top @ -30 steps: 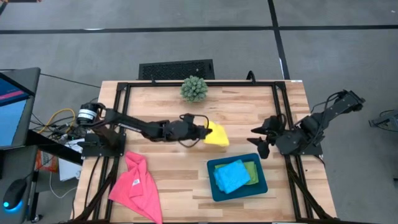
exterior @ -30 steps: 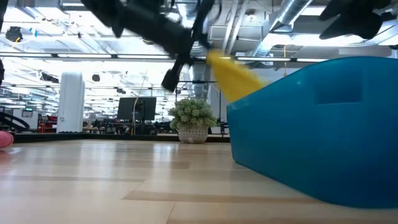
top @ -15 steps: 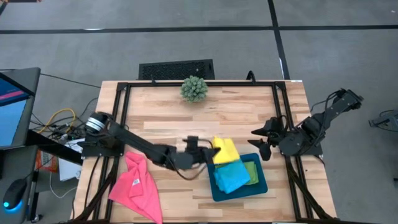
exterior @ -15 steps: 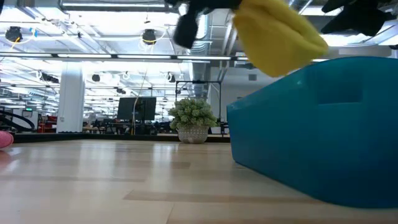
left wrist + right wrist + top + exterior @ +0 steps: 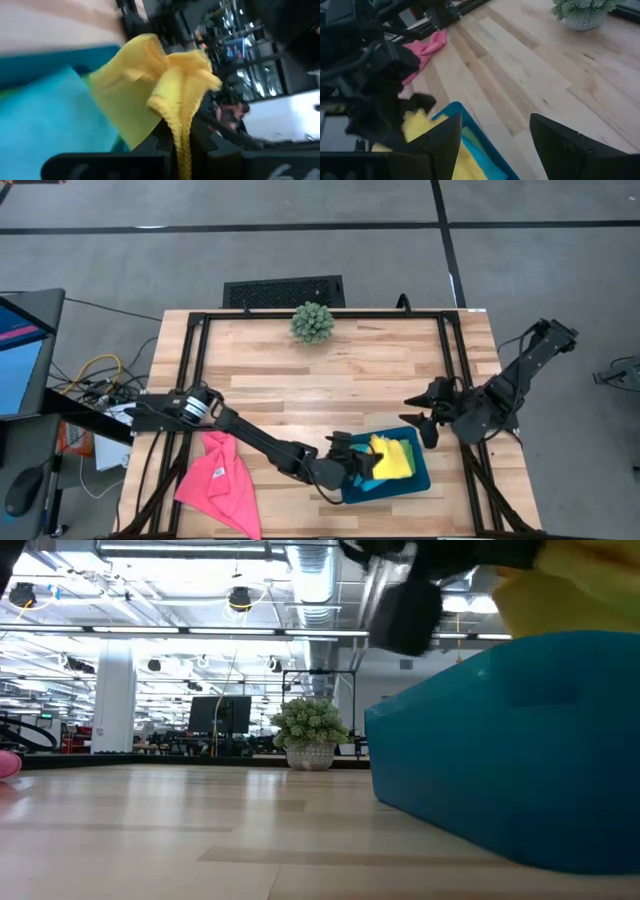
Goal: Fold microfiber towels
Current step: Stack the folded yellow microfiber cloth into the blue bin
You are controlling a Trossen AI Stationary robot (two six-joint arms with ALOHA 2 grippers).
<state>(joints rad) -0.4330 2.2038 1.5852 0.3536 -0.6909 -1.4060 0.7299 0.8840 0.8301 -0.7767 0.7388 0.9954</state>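
Carrying now: left claw point(image 5: 362, 463) is clamped on the folded yellow towel point(image 5: 393, 459), holding it over the tray, likely to lay it on the stack there.
Pink towel point(image 5: 218, 478): lies crumpled by the table's point(image 5: 270, 380) front left corner, not yet folded by the look of it.
Left arm: reaches diagonally, well above the table, from the left side toward the tray.
Tray point(image 5: 418, 481): dark teal, near the front right corner; holds the blue towel point(image 5: 362, 480) and green towel point(image 5: 407, 451) under the yellow one.
Plant point(image 5: 312, 323): at the middle of the back edge, well apart from the work.
Right claw point(image 5: 424, 412): fingers spread wide, empty, waiting at the right edge just behind the tray.
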